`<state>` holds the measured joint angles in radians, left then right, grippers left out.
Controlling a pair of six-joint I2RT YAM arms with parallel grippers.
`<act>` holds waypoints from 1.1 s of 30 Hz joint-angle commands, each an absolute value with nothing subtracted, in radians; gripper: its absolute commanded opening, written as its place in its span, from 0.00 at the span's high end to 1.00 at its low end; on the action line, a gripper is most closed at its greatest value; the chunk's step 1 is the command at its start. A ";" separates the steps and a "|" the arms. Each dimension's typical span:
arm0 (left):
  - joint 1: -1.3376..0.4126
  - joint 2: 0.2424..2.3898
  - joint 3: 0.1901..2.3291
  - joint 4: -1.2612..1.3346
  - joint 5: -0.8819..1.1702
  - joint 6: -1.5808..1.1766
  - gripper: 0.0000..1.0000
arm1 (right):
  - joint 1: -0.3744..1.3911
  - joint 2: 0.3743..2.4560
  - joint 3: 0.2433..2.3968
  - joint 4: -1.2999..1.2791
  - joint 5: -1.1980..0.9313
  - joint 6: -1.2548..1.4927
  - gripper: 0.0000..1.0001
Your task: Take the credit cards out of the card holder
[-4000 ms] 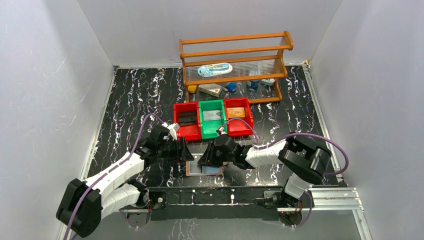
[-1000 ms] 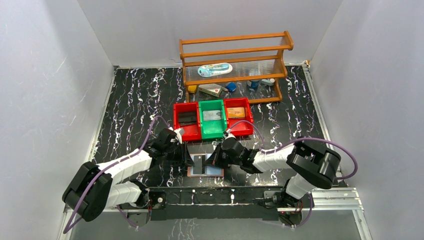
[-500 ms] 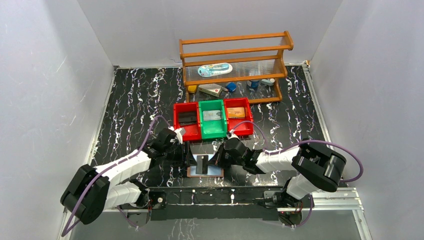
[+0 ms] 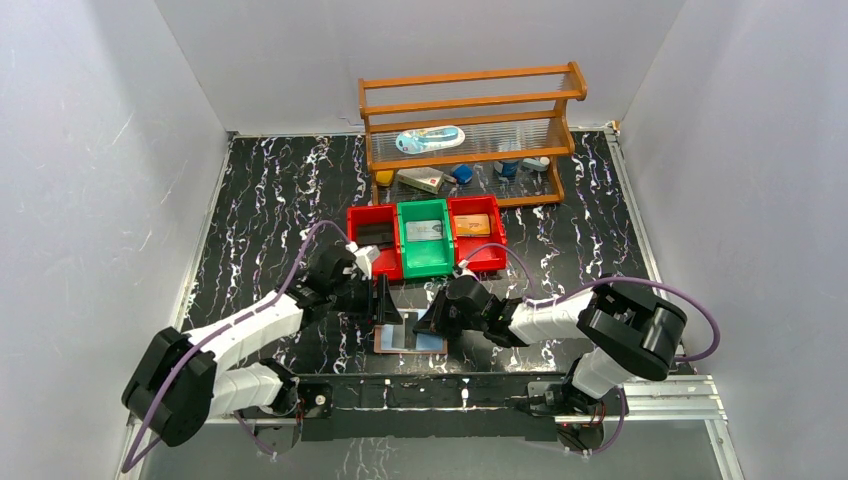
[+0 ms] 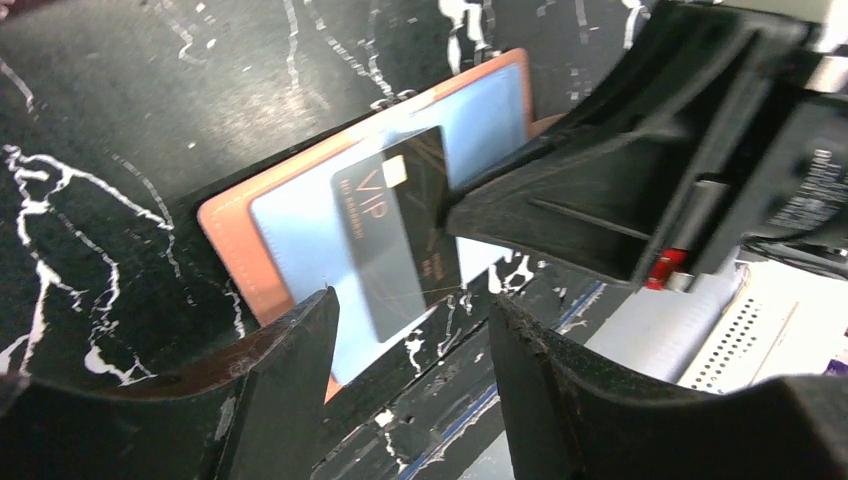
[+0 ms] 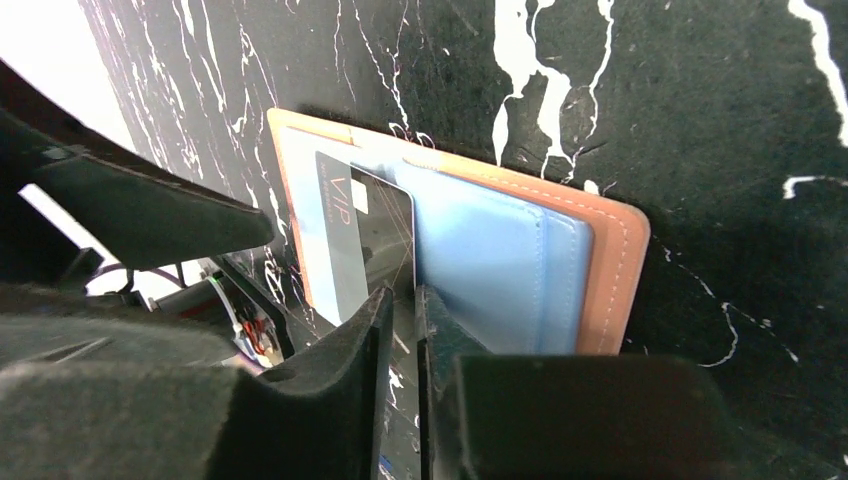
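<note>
The card holder (image 4: 425, 343) lies open and flat on the black marbled table (image 4: 270, 190), close to the near edge between your 2 arms, blue sleeves facing up inside the pinkish-brown cover (image 5: 225, 235). 1 black card marked VIP (image 5: 395, 230) lies askew across the sleeves, mostly out of its pocket. Your right gripper (image 6: 403, 300) reaches in from the right. Its fingers are drawn almost together, and the card's lower edge (image 6: 365, 235) runs into the narrow slot between them, so it reads as pinched on that card. Your left gripper (image 5: 412, 310) hangs above the holder's left half with its fingers well apart and nothing between them. From above it sits just beside the right gripper (image 4: 428, 320). Beyond the holder, 3 bins stand side by side and touching. The left red bin (image 4: 352, 230) holds a dark card (image 4: 375, 236), the green bin (image 4: 425, 265) a silver-grey card (image 4: 424, 231), and the right red bin (image 4: 480, 258) an orange card (image 4: 474, 225). Farthest back stands a wooden rack (image 4: 470, 100) with small items on its shelves.
</note>
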<state>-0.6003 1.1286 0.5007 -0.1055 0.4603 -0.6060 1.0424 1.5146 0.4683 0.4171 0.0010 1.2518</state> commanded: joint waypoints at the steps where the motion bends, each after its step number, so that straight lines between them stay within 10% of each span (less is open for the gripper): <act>1: -0.607 1.156 0.491 -0.149 0.411 -0.632 0.43 | 1.039 1.509 0.492 0.372 0.033 1.238 0.75; 13: -0.609 1.212 0.452 -0.146 0.387 -0.642 0.42 | 1.039 1.575 0.517 0.377 0.010 1.233 0.64; 33: -0.619 1.191 0.425 -0.113 0.425 -0.642 0.85 | 1.039 1.576 0.471 0.535 -0.021 1.266 0.86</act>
